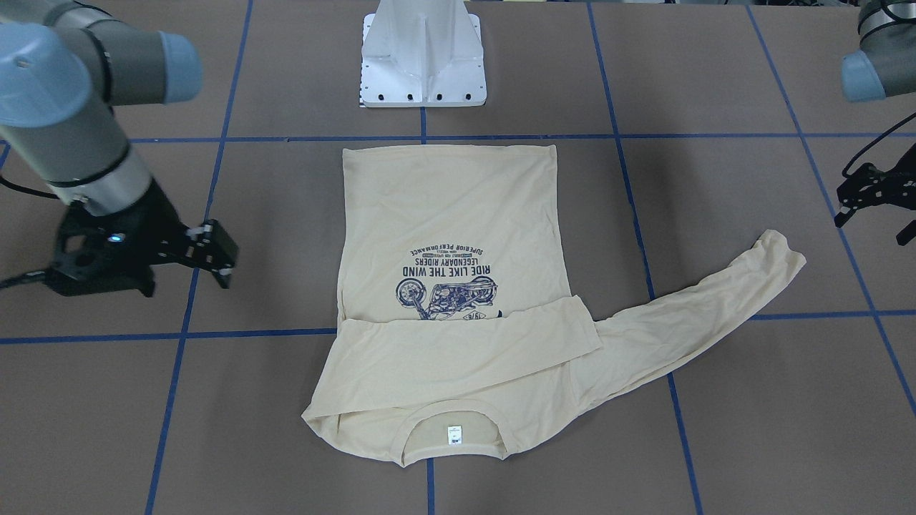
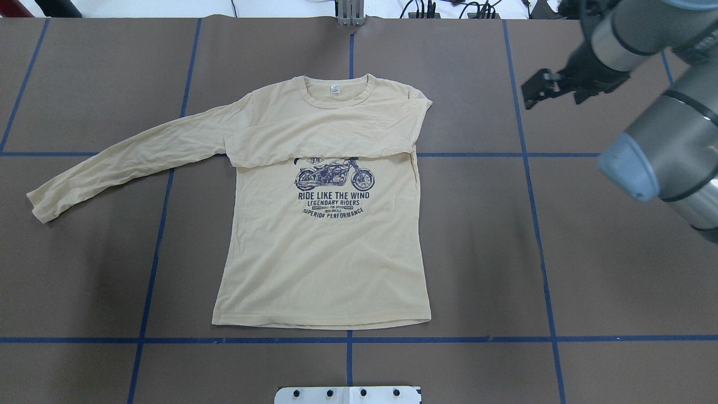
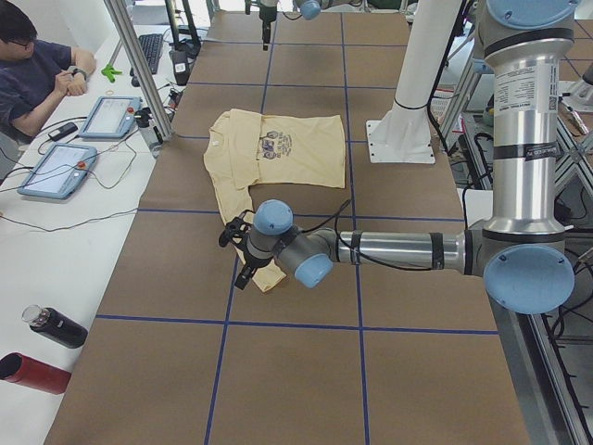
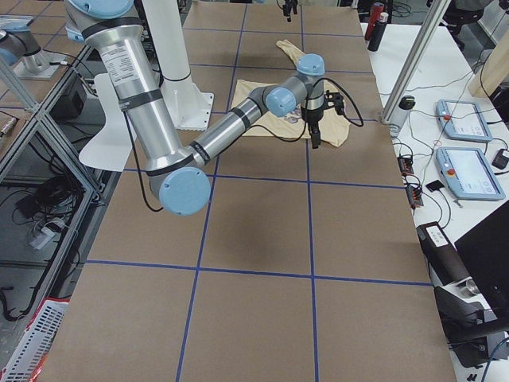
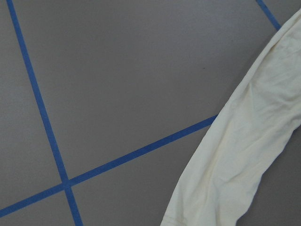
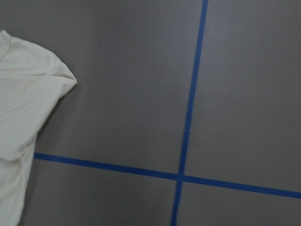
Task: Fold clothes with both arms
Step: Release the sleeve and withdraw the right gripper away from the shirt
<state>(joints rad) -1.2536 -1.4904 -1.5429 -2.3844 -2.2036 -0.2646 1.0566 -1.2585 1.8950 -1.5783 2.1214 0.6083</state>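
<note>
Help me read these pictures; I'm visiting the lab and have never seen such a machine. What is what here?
It is a robot: two tube-shaped arms on a white pedestal, each ending in a black two-finger pincer. Two pictures look down on the table, one from behind the robot and one facing it. Two are taken from the table's ends, and two come from cameras on the wrists.

On the brown table, marked with blue tape lines, a cream long-sleeved T-shirt with a motorcycle print lies front up. One sleeve is folded across the chest. The other sleeve stretches out toward the robot's left.

The left pincer hangs near that sleeve's cuff, the right pincer beside the folded shoulder. Neither holds anything; both are wide open.
</note>
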